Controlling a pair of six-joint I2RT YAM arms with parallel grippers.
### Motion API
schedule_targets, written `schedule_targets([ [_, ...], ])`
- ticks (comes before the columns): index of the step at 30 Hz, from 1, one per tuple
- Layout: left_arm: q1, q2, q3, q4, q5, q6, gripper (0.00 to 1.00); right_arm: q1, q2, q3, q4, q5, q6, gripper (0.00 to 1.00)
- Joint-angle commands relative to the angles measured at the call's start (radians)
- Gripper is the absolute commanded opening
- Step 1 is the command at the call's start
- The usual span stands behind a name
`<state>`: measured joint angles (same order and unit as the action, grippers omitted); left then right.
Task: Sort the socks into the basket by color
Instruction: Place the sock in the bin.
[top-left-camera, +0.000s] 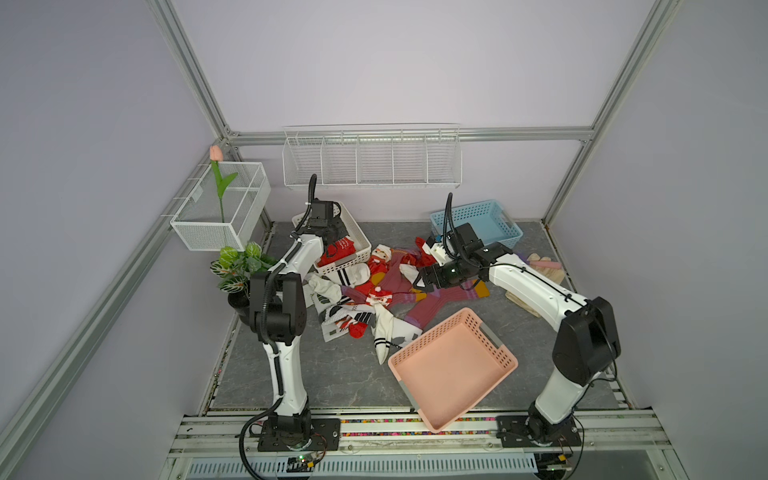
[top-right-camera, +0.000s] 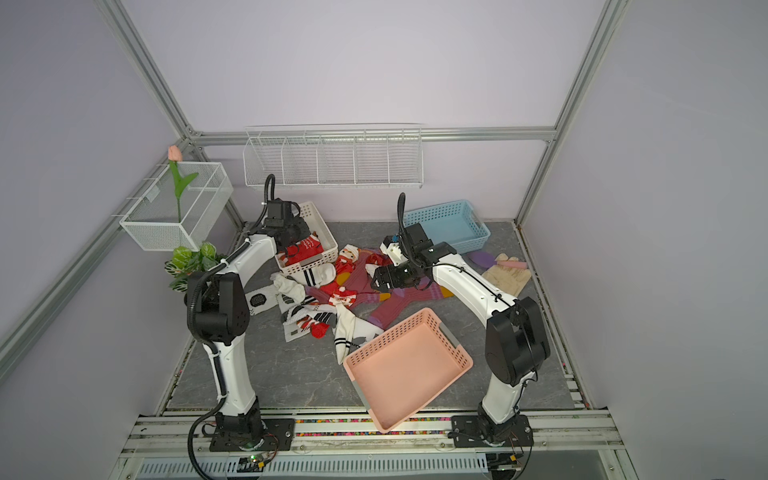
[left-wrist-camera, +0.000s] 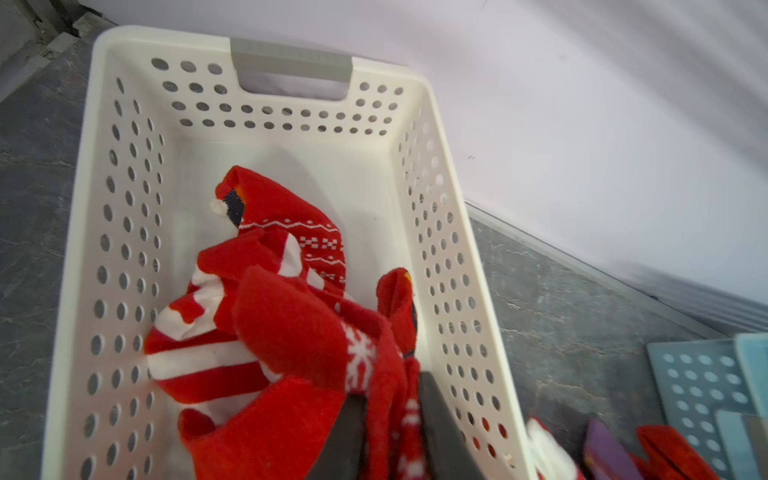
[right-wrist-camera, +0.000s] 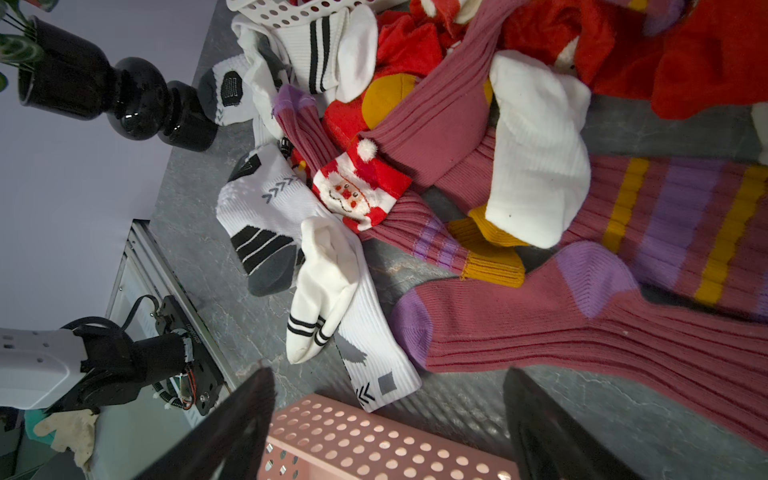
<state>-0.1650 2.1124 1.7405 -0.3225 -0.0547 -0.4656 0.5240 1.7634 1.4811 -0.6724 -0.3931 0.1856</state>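
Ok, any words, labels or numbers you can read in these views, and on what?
No legible text anywhere.
Grey handle of the white basket: embossed lettering, too faint to read.
Black base plate: small print, too small to read.
White sock: grey chevron arrows only, no letters.
Red sock: snowflake pattern only, no letters.

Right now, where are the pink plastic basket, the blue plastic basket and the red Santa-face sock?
pink plastic basket (top-left-camera: 453, 370): in a top view, bare floor.
blue plastic basket (top-left-camera: 486, 226): in a top view, bare floor.
red Santa-face sock (right-wrist-camera: 353, 193): right wrist view, Santa's face.
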Motion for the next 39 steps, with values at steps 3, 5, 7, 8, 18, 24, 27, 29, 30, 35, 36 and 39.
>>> schedule_targets([
  [3,0.010,0.069,0.099,-0.048,-0.052,0.033,0.00,-0.004,0.034,0.016,-0.042,0.028,-0.050,0.88],
  [5,0.010,0.090,0.130,-0.086,-0.056,0.038,0.03,-0.005,0.043,0.022,-0.053,0.037,-0.057,0.89],
  [7,0.012,0.103,0.149,-0.120,-0.058,0.031,0.15,-0.006,0.052,0.031,-0.066,0.042,-0.064,0.88],
  [8,0.012,0.105,0.148,-0.124,-0.056,0.033,0.22,-0.005,0.057,0.036,-0.075,0.044,-0.068,0.88],
  [18,0.012,0.015,0.063,-0.088,-0.023,0.022,0.62,-0.006,0.093,0.043,-0.108,0.130,-0.065,0.88],
  [24,0.011,-0.076,-0.008,-0.059,0.024,0.024,0.66,-0.017,0.135,0.041,-0.120,0.214,-0.050,0.88],
  [27,0.011,-0.110,-0.031,-0.056,0.041,0.023,0.67,-0.025,0.156,0.038,-0.118,0.243,-0.046,0.88],
  [29,0.012,-0.140,-0.059,-0.041,0.045,0.019,0.67,-0.030,0.171,0.035,-0.119,0.267,-0.043,0.88],
  [30,0.011,-0.153,-0.069,-0.036,0.050,0.019,0.68,-0.032,0.176,0.035,-0.120,0.282,-0.041,0.88],
  [35,0.010,-0.223,-0.140,-0.007,0.091,0.010,0.68,-0.050,0.218,0.028,-0.101,0.332,-0.028,0.88],
  [36,0.010,-0.237,-0.154,-0.002,0.097,0.008,0.68,-0.054,0.224,0.027,-0.093,0.339,-0.024,0.88],
  [39,0.007,-0.276,-0.194,0.007,0.105,0.004,0.68,-0.065,0.244,0.030,-0.084,0.355,-0.020,0.89],
])
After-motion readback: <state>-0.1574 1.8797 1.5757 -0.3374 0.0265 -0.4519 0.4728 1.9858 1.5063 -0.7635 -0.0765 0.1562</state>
